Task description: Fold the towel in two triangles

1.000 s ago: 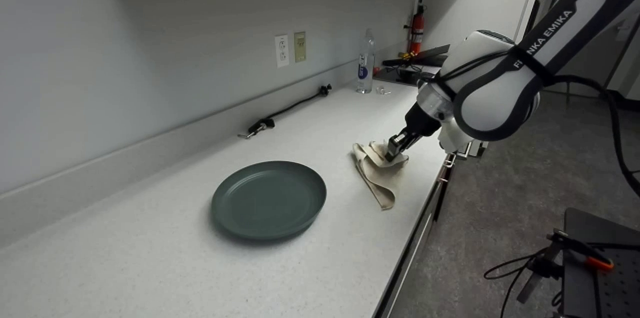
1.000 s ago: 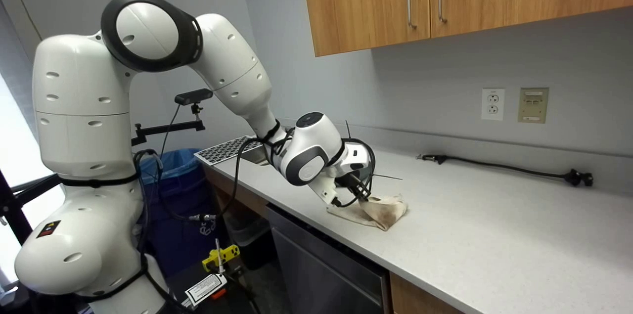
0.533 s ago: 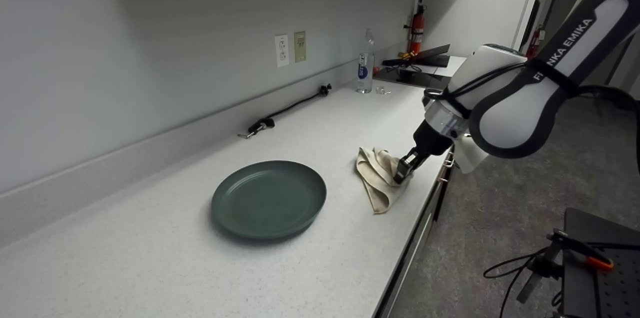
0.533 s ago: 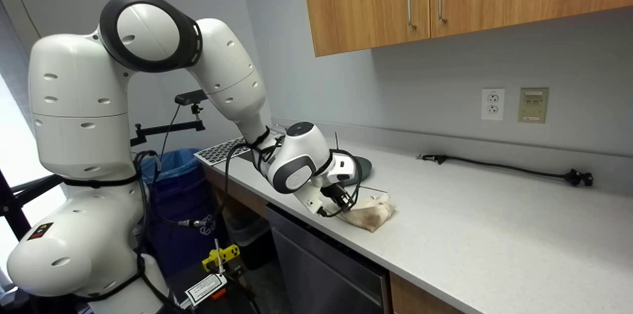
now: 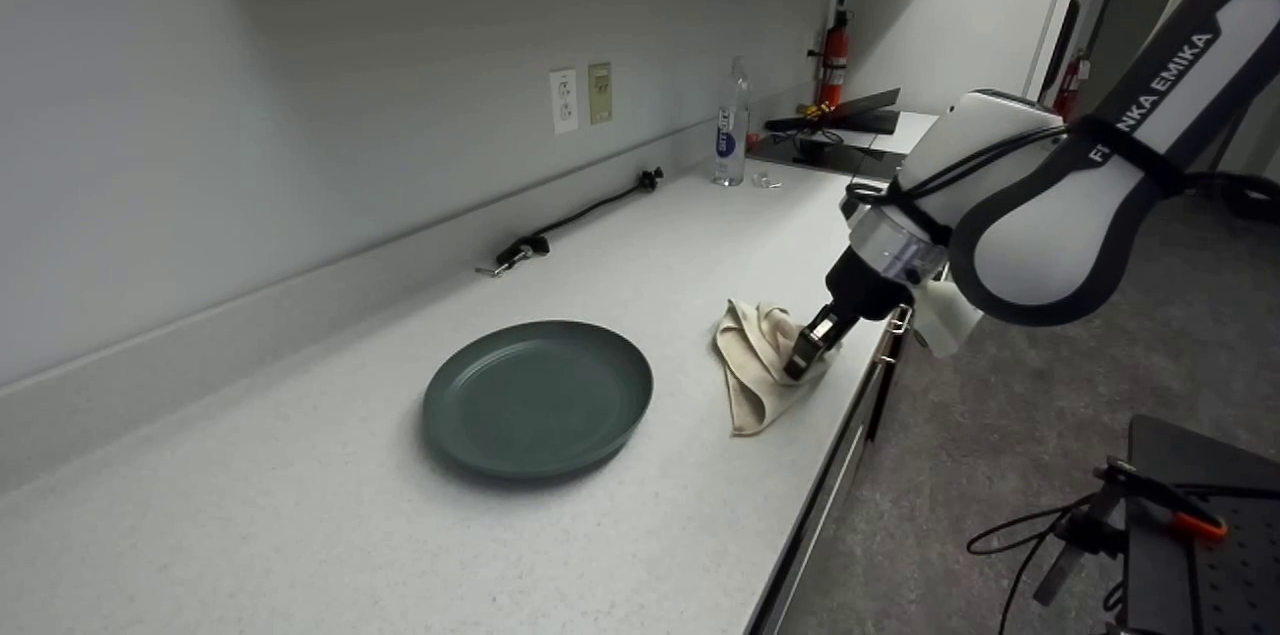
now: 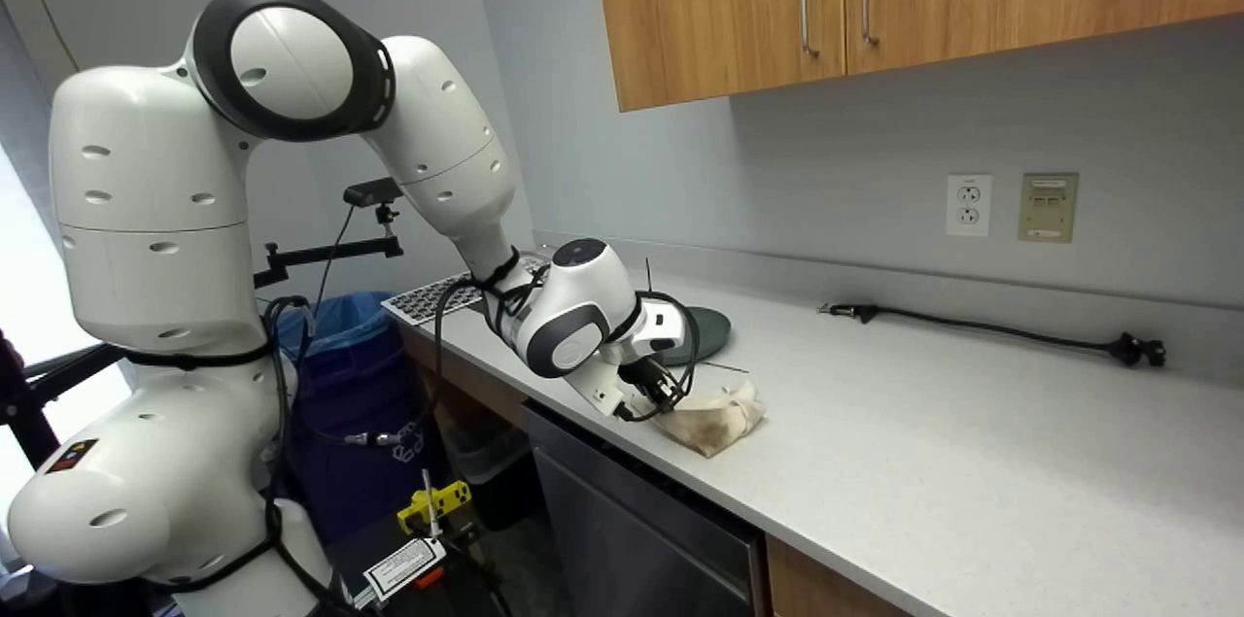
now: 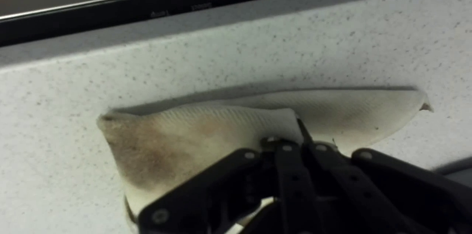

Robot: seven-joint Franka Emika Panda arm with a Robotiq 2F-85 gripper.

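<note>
In an exterior view: looks down from above desk [image 5: 350,535] height, faces along it, wall [image 5: 350,115] at picture left, plate [image 5: 538,400] nearer than towel [image 5: 750,360]. In an exterior view: looks from the desk's front side, faces the cabinets [image 6: 914,0] obliquely, arm [image 6: 160,282] large at picture left, plate behind towel. Both exterior views share towel, plate, outlet [image 5: 564,101], arm. Wrist view: close-up, aimed down past pincer [image 7: 289,140] at towel and desk's front edge.

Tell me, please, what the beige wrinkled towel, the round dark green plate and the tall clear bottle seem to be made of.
Towel: matte woven fabric, possibly cotton; fine ribbing and soft folds show.
Plate: satin, perhaps plastic; even colour and faint sheen, but ceramic is possible.
Bottle: probably plastic, glossy; see-through walls, though glass is possible.
</note>
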